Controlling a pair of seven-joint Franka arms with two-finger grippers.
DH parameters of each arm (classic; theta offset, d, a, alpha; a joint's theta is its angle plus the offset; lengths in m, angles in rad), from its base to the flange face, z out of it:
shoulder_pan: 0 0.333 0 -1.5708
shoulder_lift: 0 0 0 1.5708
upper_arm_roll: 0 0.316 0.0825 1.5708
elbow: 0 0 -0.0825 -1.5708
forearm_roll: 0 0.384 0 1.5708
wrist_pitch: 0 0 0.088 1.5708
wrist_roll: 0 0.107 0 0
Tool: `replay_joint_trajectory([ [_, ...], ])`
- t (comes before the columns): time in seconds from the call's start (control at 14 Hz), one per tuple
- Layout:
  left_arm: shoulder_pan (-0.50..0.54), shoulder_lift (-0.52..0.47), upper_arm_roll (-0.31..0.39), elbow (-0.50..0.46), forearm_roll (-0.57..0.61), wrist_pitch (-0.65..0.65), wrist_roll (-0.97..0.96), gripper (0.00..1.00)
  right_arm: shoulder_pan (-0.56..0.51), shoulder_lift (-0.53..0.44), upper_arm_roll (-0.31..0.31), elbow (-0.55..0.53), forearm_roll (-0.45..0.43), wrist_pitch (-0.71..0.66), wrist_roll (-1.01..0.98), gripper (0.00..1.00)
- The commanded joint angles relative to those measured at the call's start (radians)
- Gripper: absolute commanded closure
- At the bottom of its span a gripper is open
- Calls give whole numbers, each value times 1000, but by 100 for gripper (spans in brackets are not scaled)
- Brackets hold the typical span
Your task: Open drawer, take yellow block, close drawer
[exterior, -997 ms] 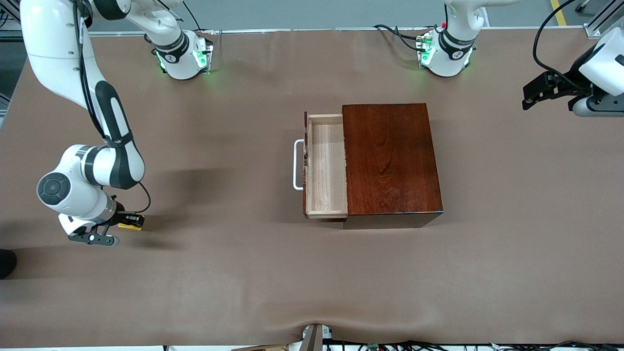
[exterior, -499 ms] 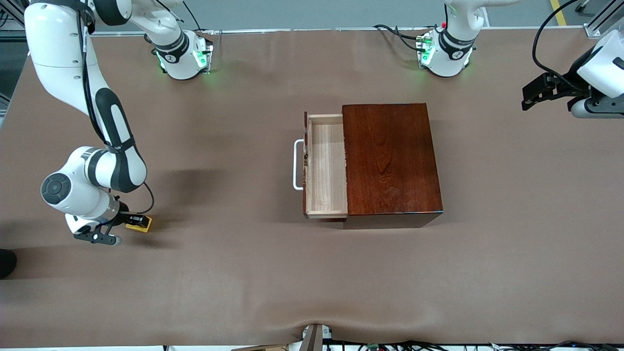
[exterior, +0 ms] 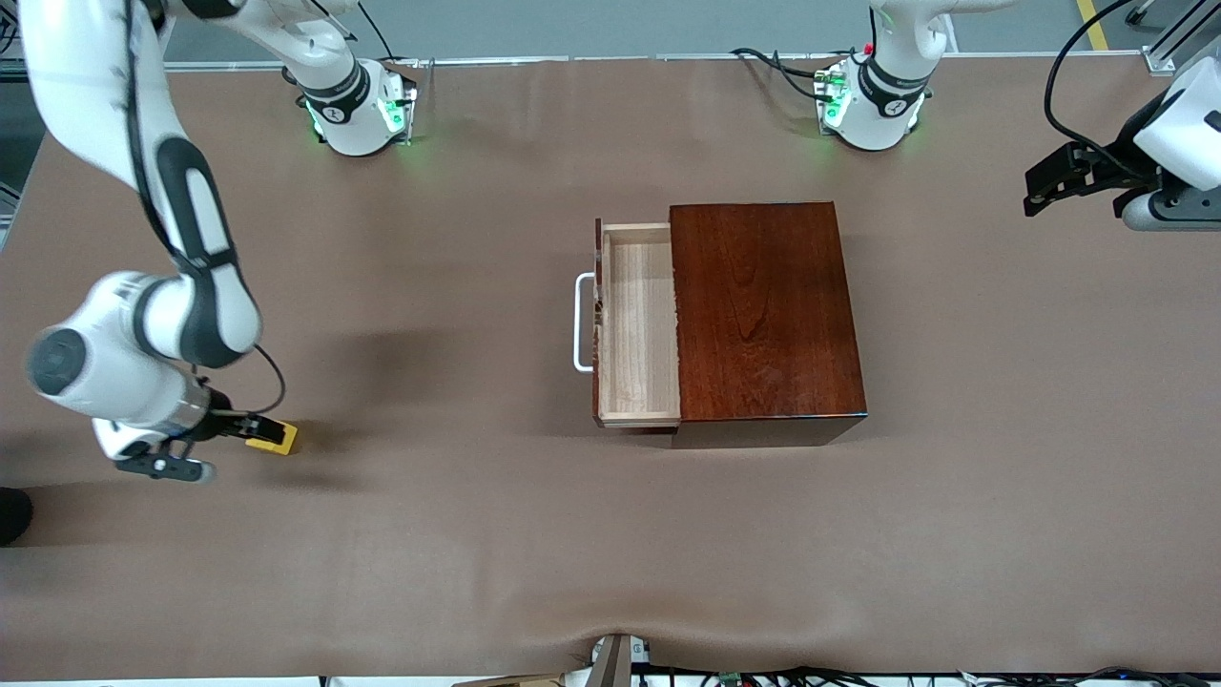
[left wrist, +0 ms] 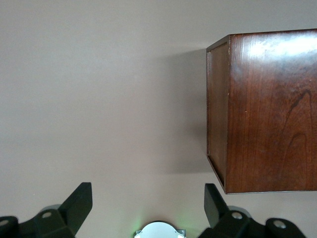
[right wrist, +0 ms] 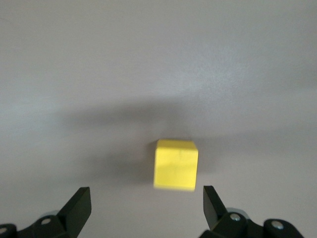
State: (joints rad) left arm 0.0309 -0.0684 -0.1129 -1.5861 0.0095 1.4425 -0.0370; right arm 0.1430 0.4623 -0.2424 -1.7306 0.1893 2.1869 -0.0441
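The yellow block (exterior: pixel 274 438) (right wrist: pixel 176 164) lies on the brown table toward the right arm's end, free of any grip. My right gripper (exterior: pixel 244 426) (right wrist: pixel 147 203) is open well above the block, rising away from it and not touching it. The drawer (exterior: pixel 637 324) is pulled out of the dark wooden box (exterior: pixel 763 305) (left wrist: pixel 267 109). Its pale tray shows nothing inside, and its white handle (exterior: pixel 580 322) points toward the right arm's end. My left gripper (exterior: pixel 1045 186) (left wrist: pixel 148 198) waits open over the table at the left arm's end.
The brown table cloth (exterior: pixel 477 534) has a small ridge at the edge nearest the front camera. The two arm bases (exterior: pixel 358 110) (exterior: pixel 873 105) stand along the table's edge farthest from that camera. Cables run along the nearest edge.
My right gripper has opened and let go of the yellow block, then risen away from it. The block stays on the table. The left arm has barely moved.
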Motion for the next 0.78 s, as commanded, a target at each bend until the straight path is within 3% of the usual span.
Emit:
replay_joint_trajectory([
  [0.0, 9, -19, -5, 3, 15, -22, 0, 0, -5, -147, 3, 38, -63, -194, -11, 0],
  [0.14, 6, -22, -11, 3, 17, -25, -50, 0, -3, -213, 3, 81, -89, -318, -6, 0],
  [0.43, 9, -34, -4, 8, 15, -37, -49, 0, -17, -329, 15, 95, -116, -427, -10, 0],
  [0.64, 7, -34, -5, 20, 15, -48, -55, 0, -124, -393, 141, 123, -123, -518, -3, 0],
  [0.71, 7, -34, -5, 24, 15, -50, -49, 0, -126, -413, 146, 134, -132, -553, 1, 0],
])
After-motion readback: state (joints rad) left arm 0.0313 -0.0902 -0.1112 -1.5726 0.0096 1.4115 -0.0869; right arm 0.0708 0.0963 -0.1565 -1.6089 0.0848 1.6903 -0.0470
